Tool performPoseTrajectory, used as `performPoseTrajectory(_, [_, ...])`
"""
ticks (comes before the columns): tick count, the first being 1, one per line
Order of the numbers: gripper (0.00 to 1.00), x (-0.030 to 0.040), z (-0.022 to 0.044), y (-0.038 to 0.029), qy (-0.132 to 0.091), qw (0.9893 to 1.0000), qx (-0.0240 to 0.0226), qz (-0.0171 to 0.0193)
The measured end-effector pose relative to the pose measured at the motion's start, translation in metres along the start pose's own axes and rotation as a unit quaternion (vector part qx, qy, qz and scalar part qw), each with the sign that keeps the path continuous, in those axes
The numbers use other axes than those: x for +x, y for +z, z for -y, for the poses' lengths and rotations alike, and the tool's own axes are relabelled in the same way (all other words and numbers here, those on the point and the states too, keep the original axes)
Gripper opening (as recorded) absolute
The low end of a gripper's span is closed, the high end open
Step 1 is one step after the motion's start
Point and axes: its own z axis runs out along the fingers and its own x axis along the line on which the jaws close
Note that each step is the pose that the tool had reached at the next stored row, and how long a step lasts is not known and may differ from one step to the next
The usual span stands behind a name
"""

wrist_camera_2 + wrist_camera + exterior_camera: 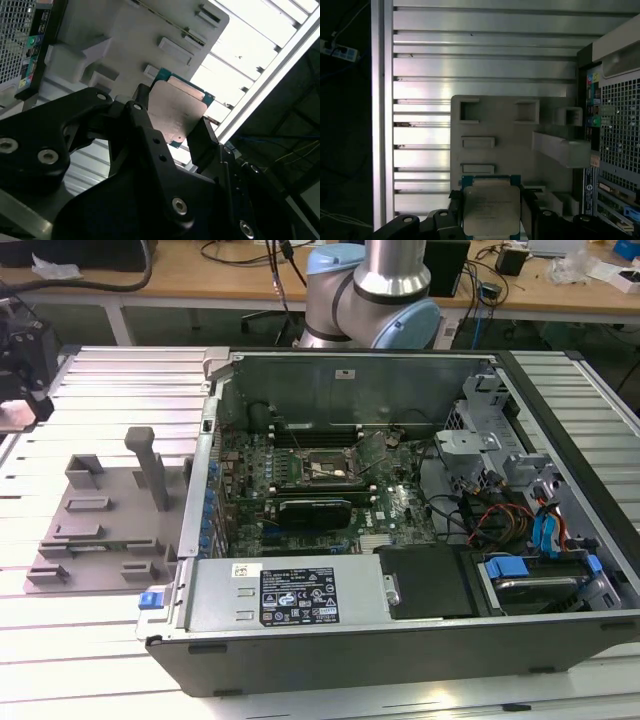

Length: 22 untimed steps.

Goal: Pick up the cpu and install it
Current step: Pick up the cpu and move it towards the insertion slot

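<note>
Grey tray [108, 532] beside open computer case [400, 652].

The tray [110, 540] lies on the slatted table [110, 390], at the exterior view's left of the open computer case [400, 640]. The motherboard [390, 505] lies inside the case, with the socket [315, 468] near its middle. In the first wrist view the cpu [491, 210] sits clamped between the fingers of the gripper [491, 200], over the tray.
</note>
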Motion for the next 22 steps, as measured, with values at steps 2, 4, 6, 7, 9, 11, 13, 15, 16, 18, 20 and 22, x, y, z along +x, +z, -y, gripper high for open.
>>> performPoseTrajectory(2, [0.55,-0.0085,0.0001,0.0002,0.000,1.0000,0.0000,0.0000])
performPoseTrajectory(4, [0.55,-0.0180,0.0002,0.0006,0.000,1.0000,0.0000,0.0000])
performPoseTrajectory(6, [0.55,-0.0256,0.0002,0.0007,0.000,1.0000,0.0000,-0.0001])
performPoseTrajectory(7, [0.55,-0.0302,0.0002,0.0009,0.000,1.0000,0.0000,-0.0001])
performPoseTrajectory(9, [0.55,-0.0393,0.0003,0.0012,0.000,1.0000,0.0000,0.0000])
performPoseTrajectory(11, [0.55,-0.0492,0.0004,0.0014,0.000,1.0000,0.0000,-0.0001])
performPoseTrajectory(13, [0.55,-0.0581,0.0004,0.0017,0.000,1.0000,0.0000,0.0000])
performPoseTrajectory(15, [0.55,-0.0717,0.0006,0.0021,0.000,1.0000,0.0000,0.0000])
performPoseTrajectory(16, [0.55,-0.0755,0.0006,0.0022,0.000,1.0000,0.0000,0.0000])
performPoseTrajectory(18, [0.55,-0.0835,0.0007,0.0024,0.000,1.0000,0.0000,-0.0001])
performPoseTrajectory(20, [0.55,-0.0944,0.0008,0.0028,0.000,1.0000,0.0000,0.0000])
performPoseTrajectory(22, [0.55,-0.1030,0.0009,0.0030,0.000,1.0000,0.0000,-0.0001])
